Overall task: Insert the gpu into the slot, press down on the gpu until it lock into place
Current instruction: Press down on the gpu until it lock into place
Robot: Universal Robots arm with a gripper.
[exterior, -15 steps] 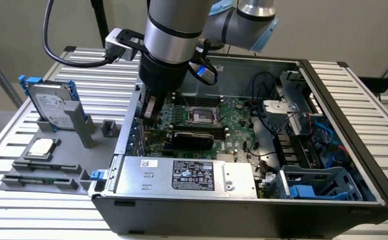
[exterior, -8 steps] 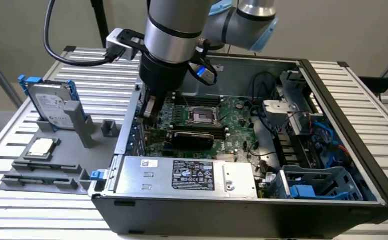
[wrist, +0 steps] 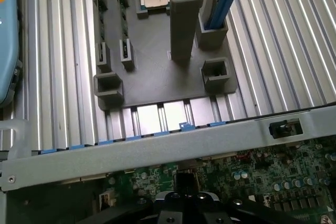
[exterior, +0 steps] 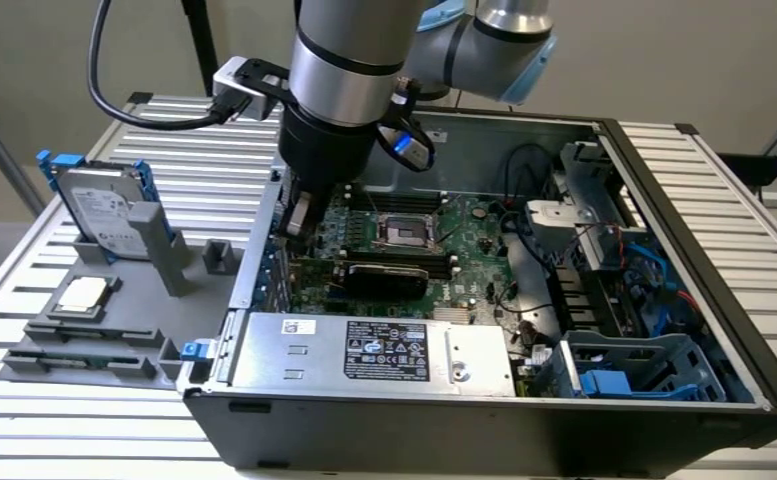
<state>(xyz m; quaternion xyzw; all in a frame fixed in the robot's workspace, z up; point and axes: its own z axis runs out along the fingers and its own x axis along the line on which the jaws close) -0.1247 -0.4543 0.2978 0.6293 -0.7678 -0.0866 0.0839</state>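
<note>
The gpu [exterior: 385, 274] is a black card with a green edge, low on the green motherboard [exterior: 475, 280] in the open computer case [exterior: 495, 420]. The slot is hidden. My gripper [exterior: 299, 222] reaches down into the case at the exterior view's left wall. It hangs just left of the processor socket [exterior: 402, 232] and a little behind the gpu's left end. It is shut, and I cannot see anything held in it. In the wrist view the gripper [wrist: 185, 187] hangs over the motherboard [wrist: 262, 177], just inside the case's grey rim [wrist: 157, 148].
A grey power-supply box [exterior: 375, 350] lies in front of the gpu. Cables and a blue drive cage [exterior: 628, 370] crowd the case's right side. Outside, a grey fixture [exterior: 95, 345] holds a hard drive [exterior: 101, 205] with blue rails and a processor chip [exterior: 84, 293].
</note>
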